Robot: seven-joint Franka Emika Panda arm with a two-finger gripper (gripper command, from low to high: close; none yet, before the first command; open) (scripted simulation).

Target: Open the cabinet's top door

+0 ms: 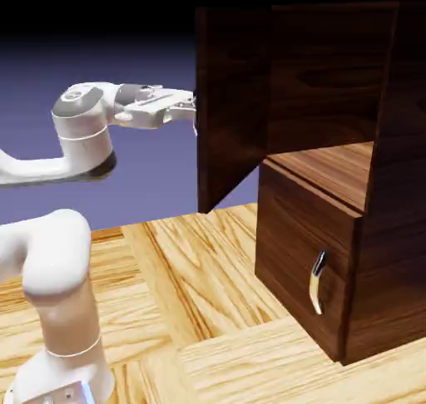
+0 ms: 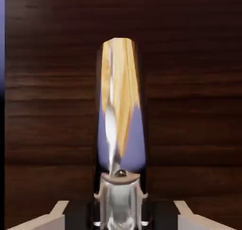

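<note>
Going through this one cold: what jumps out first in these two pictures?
The top door of the cabinet stands swung wide open toward the exterior view's left, baring the dark upper compartment. The white arm's hand is shut on the top door's handle, which fills the middle of the hand view as a shiny reflective bar. Below, the lower door is shut.

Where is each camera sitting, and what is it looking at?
Exterior view: stands beside the white robot arm, facing the tall dark brown wood-grain cabinet; arm and gripper show.
Hand view: sits on the hand, facing the top door's dark wood panel close up; the gripper shows, shut on the shiny curved metal handle.
Both share the swung-open top door and the gripper.
</note>
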